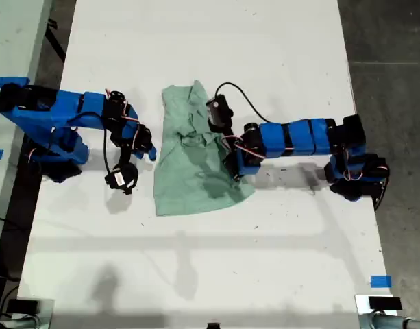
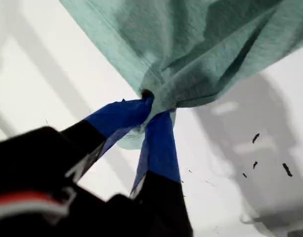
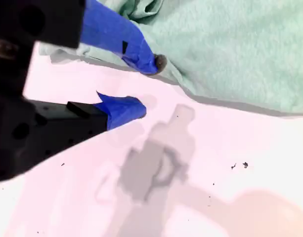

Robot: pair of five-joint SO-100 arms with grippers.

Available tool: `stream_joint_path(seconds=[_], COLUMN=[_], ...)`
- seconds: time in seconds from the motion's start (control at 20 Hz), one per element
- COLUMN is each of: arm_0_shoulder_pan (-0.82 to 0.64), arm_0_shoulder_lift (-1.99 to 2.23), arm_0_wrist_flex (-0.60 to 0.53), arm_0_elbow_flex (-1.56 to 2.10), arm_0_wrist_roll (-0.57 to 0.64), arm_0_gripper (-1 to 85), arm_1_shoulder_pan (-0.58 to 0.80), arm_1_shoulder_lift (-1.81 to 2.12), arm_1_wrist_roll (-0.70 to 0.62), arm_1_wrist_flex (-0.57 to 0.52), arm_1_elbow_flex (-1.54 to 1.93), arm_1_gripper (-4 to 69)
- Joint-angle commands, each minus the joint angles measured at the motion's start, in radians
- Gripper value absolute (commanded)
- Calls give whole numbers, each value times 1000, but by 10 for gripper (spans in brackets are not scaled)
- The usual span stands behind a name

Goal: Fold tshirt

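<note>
Pinched tshirt [image 2: 191, 54] hem (first wrist view only)

Table [image 1: 210, 260]: white, and we are seeing it spreading under and all around my first gripper [image 1: 236, 173] and my second gripper [image 1: 149, 154].
Specks [image 2: 255, 138]: dark bits are lying on the table near my first gripper; we are seeing a few more [image 3: 244, 165] just beyond my second gripper.
Blue tape [image 1: 380, 281]: one piece is sitting on the table well apart from my first gripper.
More tape [image 1: 4, 82]: blue strips are lying well behind my second gripper, off the table.
Floor [image 1: 388, 41]: dark grey, showing past the table's edge.
</note>
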Motion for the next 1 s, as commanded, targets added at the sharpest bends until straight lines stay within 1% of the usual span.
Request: stream_joint_path(seconds=[0.0, 0.05, 0.15, 0.2, 0.25, 0.3, 0.35, 0.4, 0.45, 0.55, 0.7, 0.85, 0.95], arm_0_shoulder_pan=[5, 5, 8, 11, 15, 21, 29, 32, 37, 43, 54, 74, 101], arm_0_shoulder_lift=[34, 34, 34, 34, 34, 37, 40, 40, 41, 51, 81, 137, 163], arm_0_wrist_flex=[8, 6, 3, 3, 6, 11, 12, 12, 14, 21, 66, 118, 120], arm_0_elbow_flex=[-26, -26, -32, -37, -38, -40, -38, -43, -48, -54, -69, -91, -106], arm_0_wrist_roll=[0, -3, -3, -3, -5, -14, -17, -17, -18, -26, -41, -57, -69], arm_0_gripper=[111, 112, 111, 111, 112, 116, 184, 201, 206, 231, 230, 223, 216], arm_1_shoulder_pan=[-15, -14, -11, -5, -3, -18, -18, -20, -20, -23, -29, -29, -23], arm_1_shoulder_lift=[0, -26, -146, -238, -311, -314, -316, -307, -284, -207, -41, 115, 193], arm_1_wrist_roll=[55, 74, 124, 153, 166, 156, 167, 183, 166, 156, 127, 89, 77], arm_1_wrist_flex=[-146, -219, -331, -370, -359, -342, -321, -276, -238, -141, -6, 64, 77], arm_1_elbow_flex=[-21, 18, 38, 25, -38, -78, -98, -114, -120, -124, -124, -126, -100], arm_1_gripper=[-3, -3, -3, -4, 57, 207, 234, 249, 312, 315, 302, 297, 302])
